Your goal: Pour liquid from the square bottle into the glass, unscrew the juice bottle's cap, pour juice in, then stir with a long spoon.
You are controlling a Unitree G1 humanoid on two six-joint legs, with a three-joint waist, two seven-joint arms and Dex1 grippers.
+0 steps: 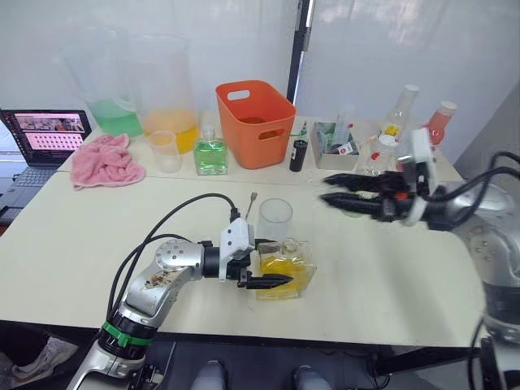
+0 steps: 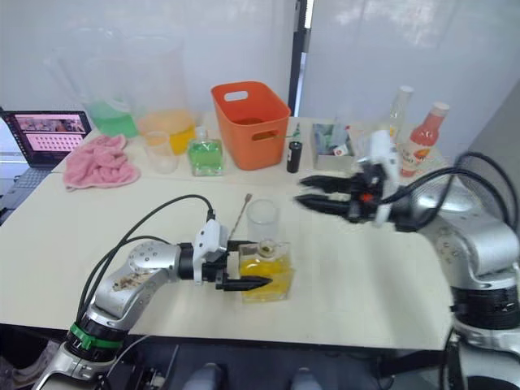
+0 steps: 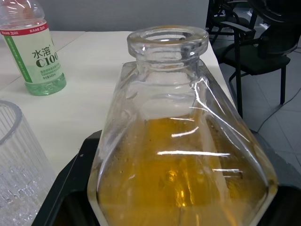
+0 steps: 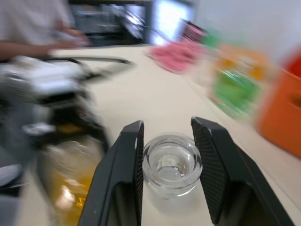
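Green-and-white label with the letters "C100" and Chinese characters wraps the tall slim clear plastic juice bottle [image 3: 34, 49], which holds pale liquid and stands on the cream table [image 1: 97, 244] well beyond the square bottle in the left wrist view. The square clear glass bottle [image 1: 286, 270], thick-necked, open-mouthed and partly full of amber-yellow liquid, stands near the front edge, clasped between the black fingers of the left gripper [image 1: 262, 266]. Just behind it, close by, stands the plain clear straight-sided glass [image 1: 275, 219], with the thin silver long spoon [image 1: 249, 205] lying on the table at its left. Raised over the right of the table, the right gripper [image 4: 167, 172] pinches a small round clear glass stopper [image 4: 172, 165] between its ribbed fingers. An orange plastic basket [image 1: 254, 122] with handle slots sits at the far side.
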